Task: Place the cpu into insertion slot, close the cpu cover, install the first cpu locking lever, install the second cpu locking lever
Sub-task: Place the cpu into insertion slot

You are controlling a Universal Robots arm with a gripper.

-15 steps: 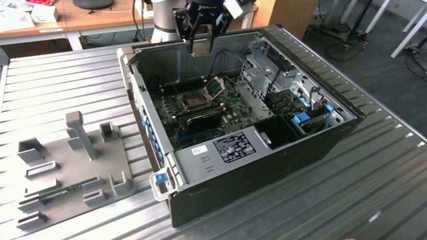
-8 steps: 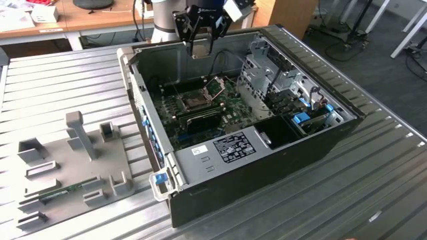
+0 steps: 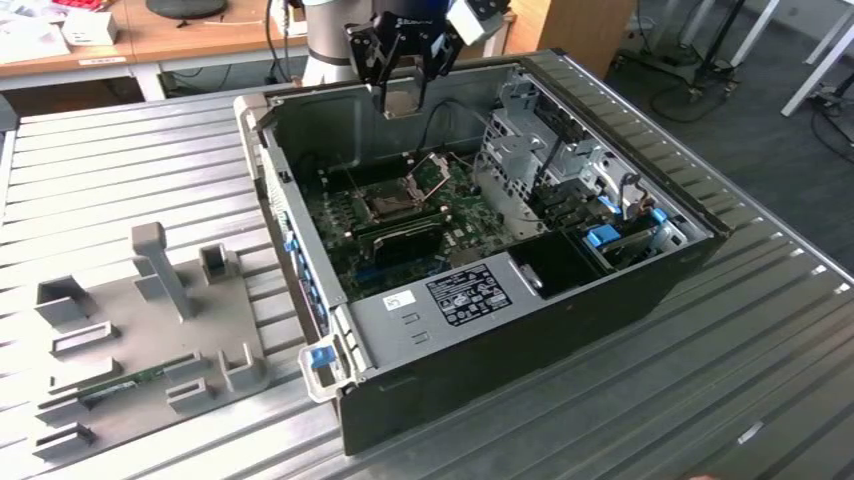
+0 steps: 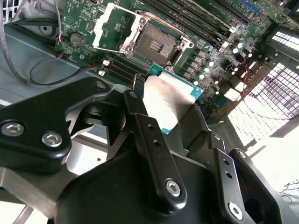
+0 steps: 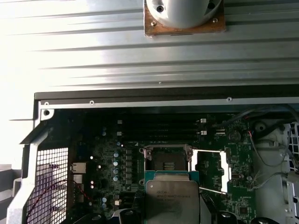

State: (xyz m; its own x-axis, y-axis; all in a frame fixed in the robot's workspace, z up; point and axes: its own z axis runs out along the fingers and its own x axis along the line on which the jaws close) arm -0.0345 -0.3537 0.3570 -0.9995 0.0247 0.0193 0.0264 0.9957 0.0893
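Note:
My gripper [image 3: 400, 98] hangs above the far wall of the open computer case [image 3: 667, 275], shut on the cpu [image 4: 169, 98]. The cpu [image 5: 172, 198] is a flat square chip with a dull metal top and a green rim, pinched between the black fingers [image 4: 140, 121]. Below it on the green motherboard [image 3: 461, 225] lies the insertion slot [image 4: 156, 44], dark, bare and silver-rimmed, also seen in the first wrist view [image 5: 167, 163] and the exterior view [image 3: 391, 205]. The cpu cover [image 4: 99, 28] is swung open beside the slot [image 5: 227, 170] and stands up in the exterior view [image 3: 435, 172].
Long black memory slots [image 4: 196, 21] run along one side of the socket. Loose black and red cables [image 4: 42, 74] lie near the case wall. A metal drive cage [image 3: 561, 170] fills the case on the exterior view's right. A grey fixture plate [image 3: 134, 320] sits on the ribbed table on the exterior view's left.

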